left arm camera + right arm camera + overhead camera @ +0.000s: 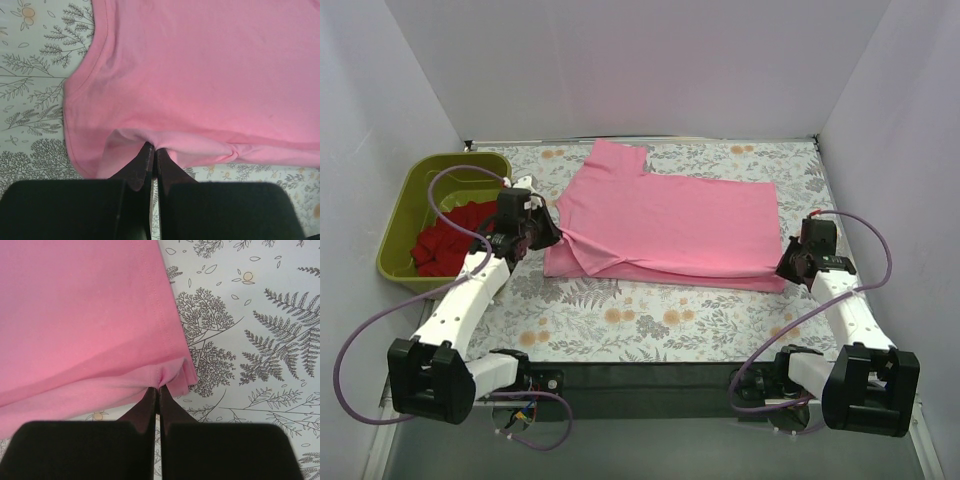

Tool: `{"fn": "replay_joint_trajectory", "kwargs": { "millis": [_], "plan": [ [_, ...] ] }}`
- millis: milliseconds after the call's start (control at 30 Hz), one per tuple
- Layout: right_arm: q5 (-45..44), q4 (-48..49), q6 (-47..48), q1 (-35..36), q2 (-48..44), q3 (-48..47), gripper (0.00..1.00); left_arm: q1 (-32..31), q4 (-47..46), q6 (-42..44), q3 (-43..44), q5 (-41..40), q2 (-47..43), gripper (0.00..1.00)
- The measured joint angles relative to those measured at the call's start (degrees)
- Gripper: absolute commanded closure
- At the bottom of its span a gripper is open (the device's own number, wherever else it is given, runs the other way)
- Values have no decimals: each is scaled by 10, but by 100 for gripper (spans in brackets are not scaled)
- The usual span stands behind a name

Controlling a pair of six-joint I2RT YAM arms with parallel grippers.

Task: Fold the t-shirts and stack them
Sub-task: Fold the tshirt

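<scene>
Top external view: the pink t-shirt (670, 225) is the biggest thing on the table. It stretches from one pair of jaws to the other, with an upper layer already lying over a lower one. Both arms hold its near edge. That looks like a lengthwise fold in hand, with the two ends pinched and the left end held higher than the right.

The olive tub (398, 225) sits just outside the left jaws, and the red t-shirt (445, 245) lies crumpled inside it. It is probably waiting its turn and not yet folded.

The left gripper (556, 234) is closed on a puckered bit of pink fabric. In the left wrist view the collar curve runs to the upper left of its tips (154, 150). The right gripper (786, 267) is likewise clamped on the shirt. In the right wrist view its tips (159, 388) bite the hem corner, and the stitched hem runs away from them.

Under the jaws lies a pale tablecloth (650, 320) printed with ferns and small orange flowers. It looks flat and matte, so cloth should slide easily on it. Plain white walls (640, 60) close off the far side and both flanks beyond the arms.
</scene>
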State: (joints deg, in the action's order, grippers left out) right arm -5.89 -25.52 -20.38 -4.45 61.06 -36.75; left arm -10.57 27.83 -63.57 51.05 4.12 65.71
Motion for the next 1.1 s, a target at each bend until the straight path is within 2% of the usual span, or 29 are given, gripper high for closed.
{"fn": "replay_joint_trajectory", "kwargs": {
  "millis": [767, 1100],
  "plan": [
    [-14, -2, 11, 0, 112, -42, 99, 0, -56, 116, 82, 10, 186, 94],
    [-14, 9, 11, 0, 135, -88, 99, 0, -70, 115, 78, -7, 198, 93]
  ]
}}
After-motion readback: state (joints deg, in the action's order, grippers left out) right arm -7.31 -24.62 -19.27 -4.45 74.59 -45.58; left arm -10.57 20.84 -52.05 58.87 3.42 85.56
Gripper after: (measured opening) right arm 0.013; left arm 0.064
